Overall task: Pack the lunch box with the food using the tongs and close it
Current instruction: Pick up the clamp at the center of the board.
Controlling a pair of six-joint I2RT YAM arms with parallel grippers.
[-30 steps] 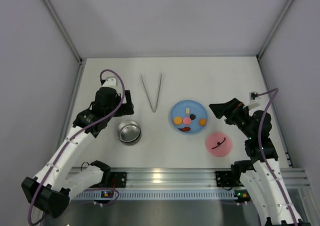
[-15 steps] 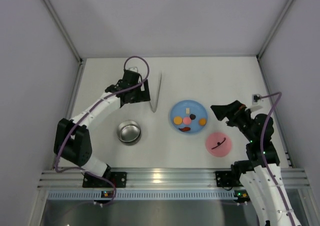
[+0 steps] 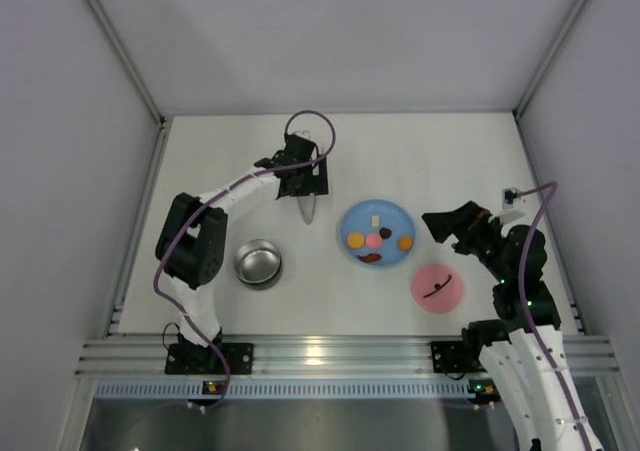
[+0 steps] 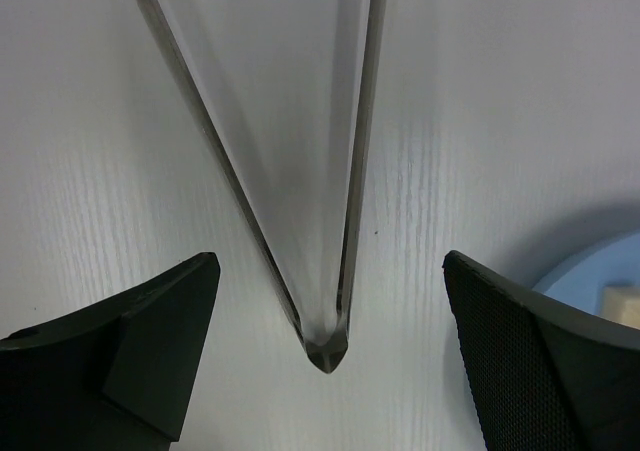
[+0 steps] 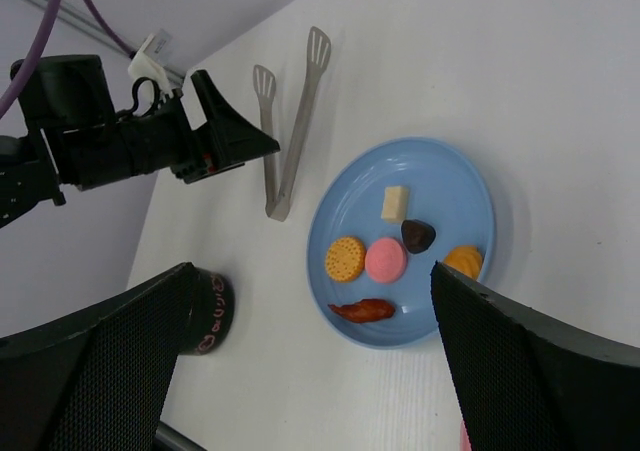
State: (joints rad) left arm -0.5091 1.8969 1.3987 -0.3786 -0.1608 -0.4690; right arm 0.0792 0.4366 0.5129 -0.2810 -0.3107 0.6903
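Left wrist view: the left gripper [image 4: 330,263] hovers, jaws spread wide and empty. The tongs [image 4: 325,346] lie between its fingers. Current step is likely tong pickup. Next, descend and close on both arms.

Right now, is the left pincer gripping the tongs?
No, the left pincer is wide open, one finger either side of the tongs, touching neither arm.
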